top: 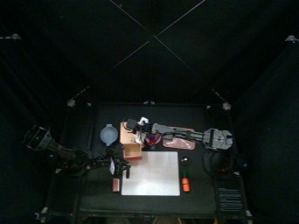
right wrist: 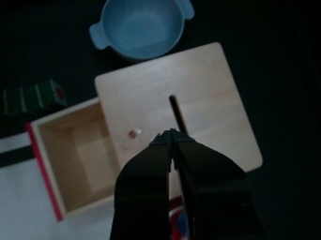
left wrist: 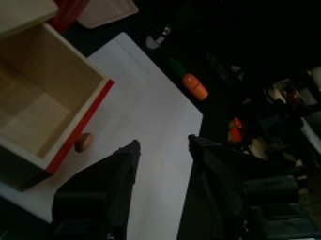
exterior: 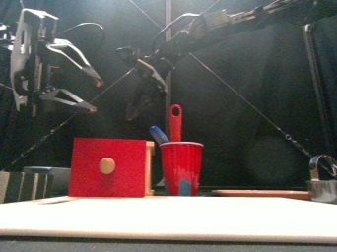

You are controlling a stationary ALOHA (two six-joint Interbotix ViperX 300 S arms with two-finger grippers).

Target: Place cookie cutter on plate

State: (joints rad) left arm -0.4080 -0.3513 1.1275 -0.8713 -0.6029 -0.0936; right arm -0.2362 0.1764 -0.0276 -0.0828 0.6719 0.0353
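Jaws of the left gripper (left wrist: 160,164) stand apart with nothing between them, angled down over the white sheet (top: 152,175) at the near side of the table (top: 216,175); that arm is folded at the table's 9 o'clock edge, its wrist raised well above the things. Jaws of the right gripper (right wrist: 174,142) are pressed together; a thin dark line runs out from their tips, and I cannot tell what it is.

From above, with the table's middle as the dial, a small orange thing (top: 187,185) lies at 5 o'clock beside the sheet. At the front view's right edge stands a metal ring (exterior: 322,181), perhaps the cookie cutter, though I cannot tell. Behind the sheet sits the red box (exterior: 109,165) with a wooden knob and its open wooden compartment; just to its right stands the red cup (exterior: 180,167) holding a red-handled and a blue tool. The right arm stretches in from 3 o'clock across the middle, its wrist bent down, hanging over the box's wooden top. The plate (top: 177,140) lies at about 1 o'clock, partly under that arm; the blue bowl (right wrist: 145,23) sits at 10 o'clock, farthest back.
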